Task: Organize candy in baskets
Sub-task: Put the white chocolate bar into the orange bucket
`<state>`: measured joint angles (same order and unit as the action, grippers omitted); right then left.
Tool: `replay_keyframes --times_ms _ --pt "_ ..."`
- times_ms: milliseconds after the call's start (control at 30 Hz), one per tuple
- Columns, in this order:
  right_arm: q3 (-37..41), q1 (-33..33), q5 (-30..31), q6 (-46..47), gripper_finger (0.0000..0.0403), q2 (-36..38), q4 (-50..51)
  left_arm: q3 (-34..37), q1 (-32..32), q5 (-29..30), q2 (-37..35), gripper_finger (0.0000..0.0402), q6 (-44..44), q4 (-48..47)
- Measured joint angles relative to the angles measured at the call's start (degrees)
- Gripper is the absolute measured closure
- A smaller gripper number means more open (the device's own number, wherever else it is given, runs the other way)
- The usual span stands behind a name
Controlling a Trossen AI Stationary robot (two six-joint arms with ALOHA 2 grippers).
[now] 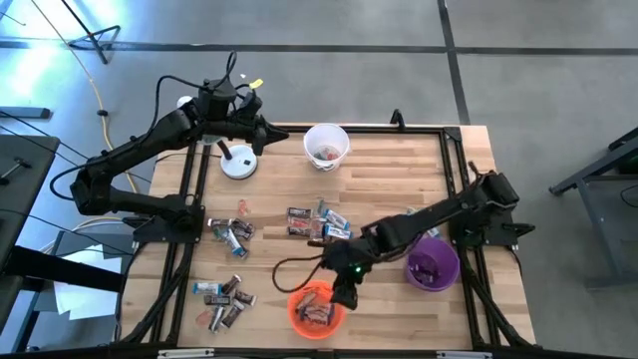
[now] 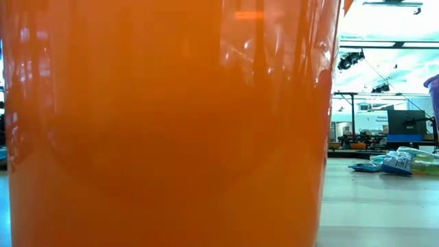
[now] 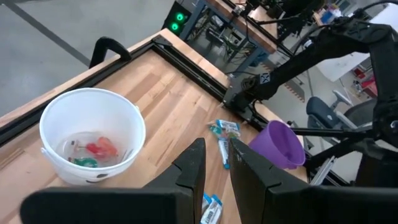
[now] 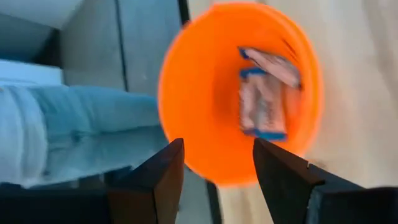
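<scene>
Three baskets stand on the wooden table: a white one (image 1: 326,145) at the far middle with a few candies in it (image 3: 93,149), a purple one (image 1: 432,264) at the right, and an orange one (image 1: 316,309) at the near edge holding blue-silver bars (image 4: 264,106). Loose candy lies in piles at the centre (image 1: 317,221) and the left (image 1: 229,232), (image 1: 224,294). My right gripper (image 4: 217,155) hangs open and empty just above the orange basket's rim (image 1: 344,291). Raised at the far left, my left gripper (image 3: 216,155) is slightly open and empty.
A white lamp base (image 1: 237,160) sits under the left arm. The orange basket (image 2: 164,123) fills the low view, with candy (image 2: 405,161) behind it. A person's leg in jeans (image 4: 62,130) stands just past the table's near edge.
</scene>
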<state>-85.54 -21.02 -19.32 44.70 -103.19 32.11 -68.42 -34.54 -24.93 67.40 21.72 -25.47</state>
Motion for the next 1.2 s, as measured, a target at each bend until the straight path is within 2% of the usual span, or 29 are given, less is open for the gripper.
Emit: replay_keyframes --times_ms 267,467,600,933,1200 --pt "0.0 1.7 10.9 -6.2 0.0238 3.9 26.1 0.0 0.2 0.0 0.0 0.0346 0.7 0.0" --pt "0.0 4.1 14.9 -12.8 0.0238 4.0 38.8 0.0 0.2 0.1 0.0 0.0346 -1.9 0.0" --pt "0.0 6.8 18.8 -15.1 0.0238 4.0 43.1 0.0 0.2 0.1 0.0 0.0346 -2.4 0.0" --pt "0.1 12.9 20.6 -20.1 0.0238 4.0 48.0 0.0 0.2 0.0 0.0 0.0346 -4.6 0.0" --pt "0.2 21.7 19.7 -14.8 0.0238 4.0 47.9 0.0 0.2 0.0 0.0 0.0346 -7.5 0.0"
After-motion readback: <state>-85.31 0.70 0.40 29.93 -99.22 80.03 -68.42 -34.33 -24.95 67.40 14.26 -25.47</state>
